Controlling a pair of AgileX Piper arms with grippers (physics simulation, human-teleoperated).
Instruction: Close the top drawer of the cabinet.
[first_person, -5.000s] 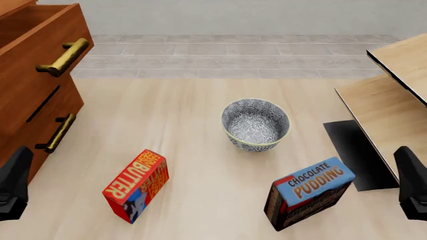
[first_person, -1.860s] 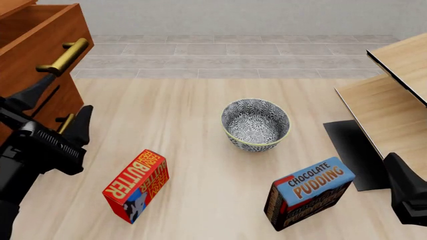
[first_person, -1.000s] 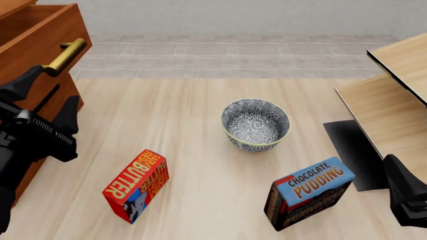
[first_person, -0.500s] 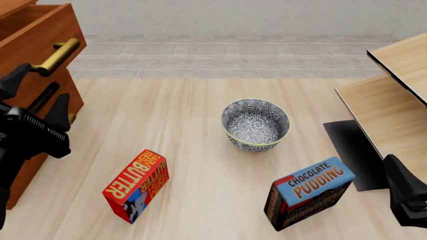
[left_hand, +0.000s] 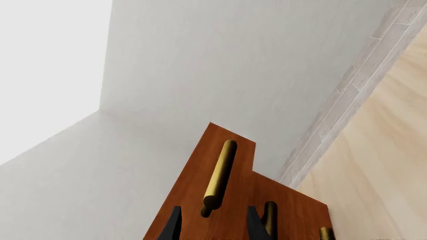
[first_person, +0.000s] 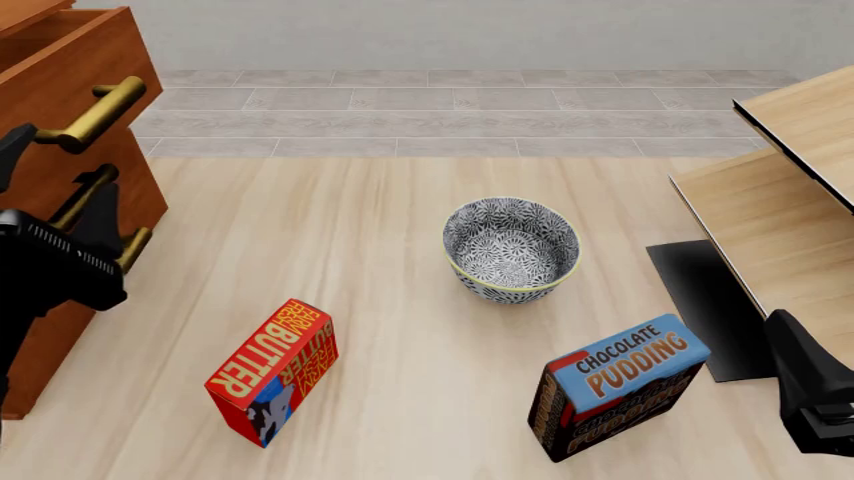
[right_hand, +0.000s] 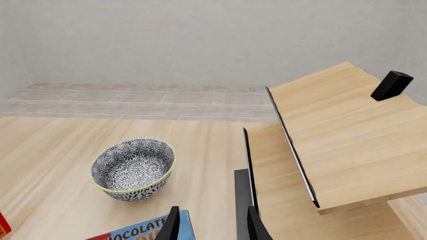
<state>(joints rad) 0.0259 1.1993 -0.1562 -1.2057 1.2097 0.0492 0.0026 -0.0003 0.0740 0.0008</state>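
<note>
At the far left of the scene the top drawer (first_person: 67, 75) stands proud of the cabinet (first_person: 54, 300), and my left gripper (left_hand: 210, 227) has its fingers spread to either side of the near end of the brass bar handle (left_hand: 219, 177), nipping nothing. I judge that stiff, smooth wooden front will slide on its runners under a plain shove, so I would press the flat face beside the round, slippery bar instead of clasping it. My right gripper (right_hand: 210, 225) hangs spread and idle near the chocolate pudding box (first_person: 621, 385).

Bare tabletop between butter box (first_person: 268, 371) and bowl (first_person: 513, 248); pudding box (first_person: 618, 388) blocks near right, cabinet (first_person: 54, 180) walls off left.
</note>
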